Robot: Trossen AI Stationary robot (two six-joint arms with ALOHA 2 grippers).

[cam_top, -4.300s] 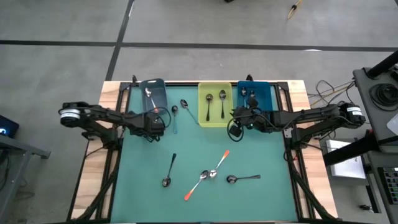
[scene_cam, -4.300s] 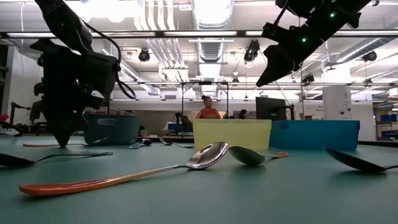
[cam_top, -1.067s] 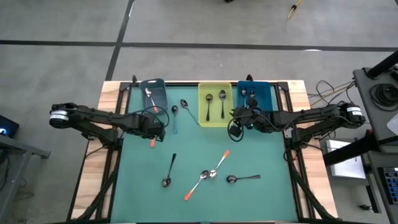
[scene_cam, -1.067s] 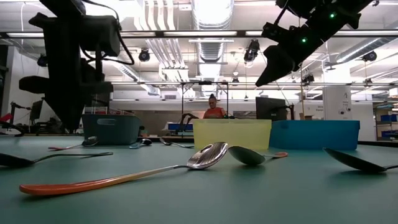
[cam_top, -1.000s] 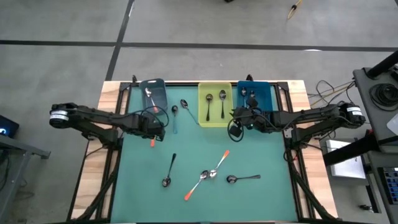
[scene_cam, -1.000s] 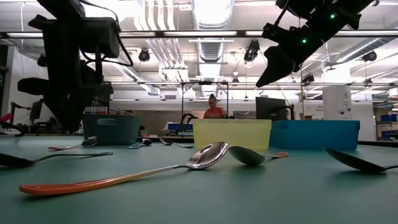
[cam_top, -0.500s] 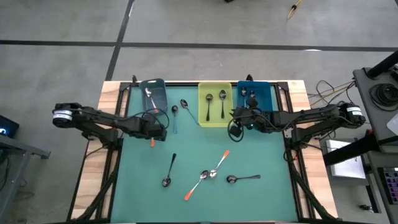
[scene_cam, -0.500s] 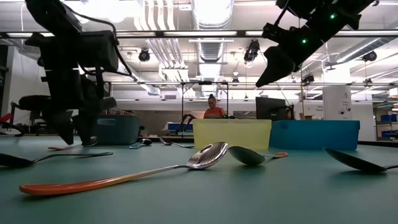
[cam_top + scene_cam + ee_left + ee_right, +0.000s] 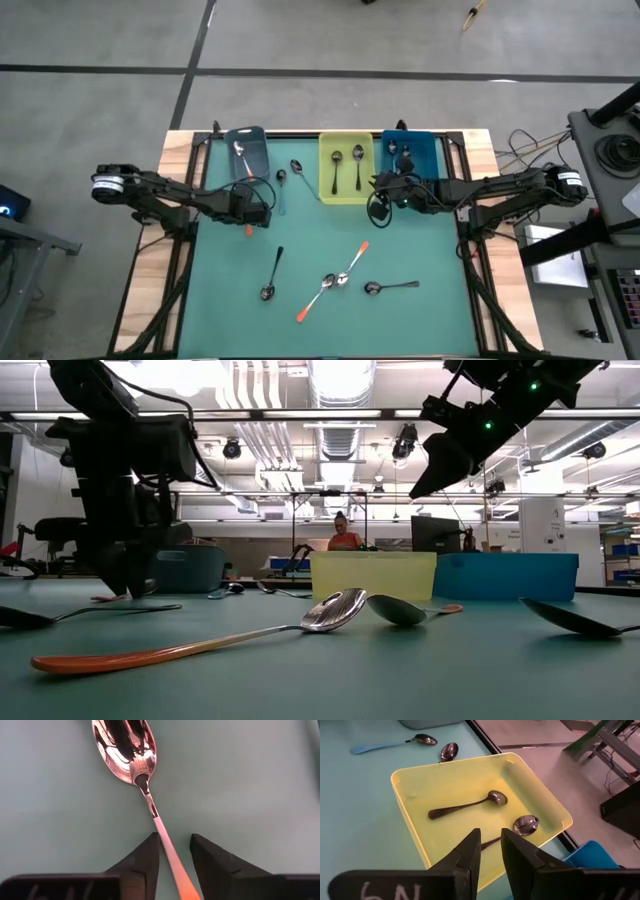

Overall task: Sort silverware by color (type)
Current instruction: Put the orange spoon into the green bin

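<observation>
An orange-handled spoon (image 9: 150, 800) lies flat on the green table mat, bowl up, near the mat's left side (image 9: 247, 230). My left gripper (image 9: 175, 837) points down over it. Its fingers stand open on either side of the handle, and a strip of mat shows between each finger and the handle. My right gripper (image 9: 490, 832) hangs still above the near edge of the yellow tray (image 9: 410, 835), narrowly open with nothing between its fingers. More spoons lie loose on the mat: two orange ones (image 9: 322, 291), (image 9: 353, 261) and two black ones (image 9: 273, 272), (image 9: 390, 287).
Three trays stand along the far edge. They are a dark grey one (image 9: 246, 150), a yellow one (image 9: 345, 165) holding two dark spoons, and a blue one (image 9: 410, 150). A pale blue spoon (image 9: 281, 190) and another spoon (image 9: 300, 175) lie between the grey and yellow trays. A person stands in the room behind.
My left gripper has come down onto the orange spoon near the mat's left side. Its fingers spread wide on the way down, then drew closer together around the handle. The spoon has shifted and turned.
</observation>
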